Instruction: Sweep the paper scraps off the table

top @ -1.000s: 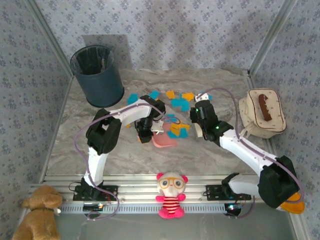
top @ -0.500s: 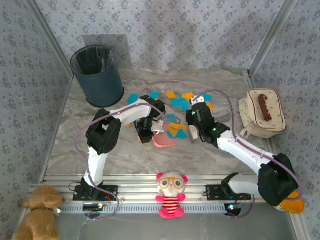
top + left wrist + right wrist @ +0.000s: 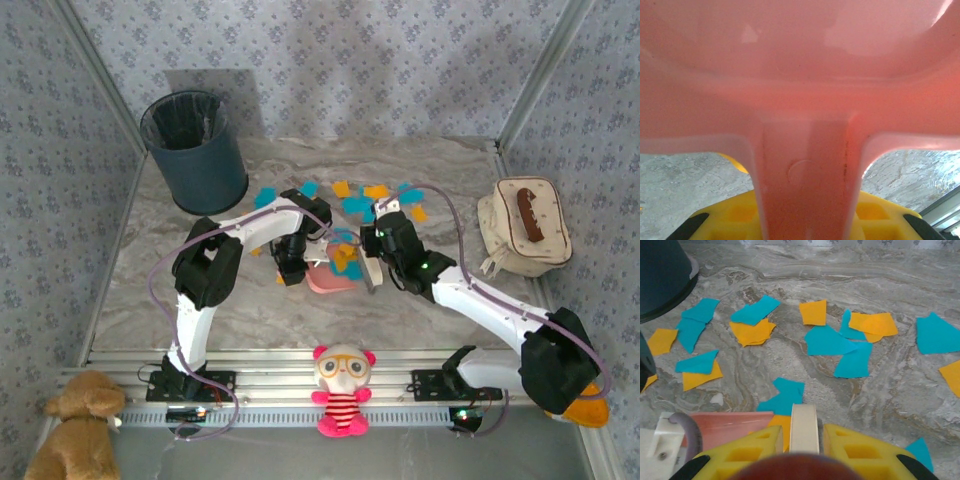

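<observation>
Bin [image 3: 195,150], dark blue with a black liner, stands at the far left corner of the table [image 3: 200,290]; what lies inside it cannot be made out. The pink dustpan [image 3: 328,278] rests on the table near its middle, with a few orange and cyan pieces at its far right edge. A closed beige bag [image 3: 525,228] with a brown handle sits at the right edge. Most of the paper scraps [image 3: 827,340] are strewn over the table just beyond the dustpan, between bin and bag, several overlapping.

The left arm rises from its base and bends right. Its left gripper [image 3: 805,220] is clamped narrowly on the dustpan's handle, a yellow finger on either side. The right arm stretches leftward across the table with its wrist held well up. The right gripper [image 3: 804,437] is closed tight on a pale flat handle [image 3: 804,422], near the dustpan's right side.

A plush doll [image 3: 343,390] sits at the near rail between the arm bases, and a teddy bear [image 3: 75,425] at the near left corner.
</observation>
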Robot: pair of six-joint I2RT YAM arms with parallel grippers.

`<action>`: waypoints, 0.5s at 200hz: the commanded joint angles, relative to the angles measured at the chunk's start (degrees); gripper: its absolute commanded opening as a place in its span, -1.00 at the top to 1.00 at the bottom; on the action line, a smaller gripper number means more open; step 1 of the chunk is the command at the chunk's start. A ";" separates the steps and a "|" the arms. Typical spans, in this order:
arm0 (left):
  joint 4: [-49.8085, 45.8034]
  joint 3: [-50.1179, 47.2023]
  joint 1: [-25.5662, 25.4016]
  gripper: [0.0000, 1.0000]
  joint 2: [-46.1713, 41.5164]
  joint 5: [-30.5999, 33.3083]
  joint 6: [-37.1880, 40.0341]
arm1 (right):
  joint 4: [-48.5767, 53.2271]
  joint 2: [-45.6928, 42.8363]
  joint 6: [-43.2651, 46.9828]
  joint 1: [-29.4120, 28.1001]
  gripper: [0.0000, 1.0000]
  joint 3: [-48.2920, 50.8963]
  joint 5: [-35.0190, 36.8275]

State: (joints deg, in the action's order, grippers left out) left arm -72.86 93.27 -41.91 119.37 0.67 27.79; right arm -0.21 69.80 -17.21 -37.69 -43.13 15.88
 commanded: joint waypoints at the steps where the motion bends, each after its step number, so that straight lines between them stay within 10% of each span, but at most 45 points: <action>1: -1.76 1.21 -0.05 1.00 1.04 -0.82 -0.94 | -0.05 -1.67 -2.65 -1.20 1.00 0.07 -1.73; 100: -0.37 -1.66 0.08 1.00 -1.31 0.74 -1.09 | 2.27 -6.54 -2.59 -3.22 1.00 -2.16 -1.46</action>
State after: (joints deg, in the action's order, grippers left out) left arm -72.77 93.17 -41.91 119.37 0.73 27.73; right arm 2.00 66.39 -18.90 -40.10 -43.09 14.96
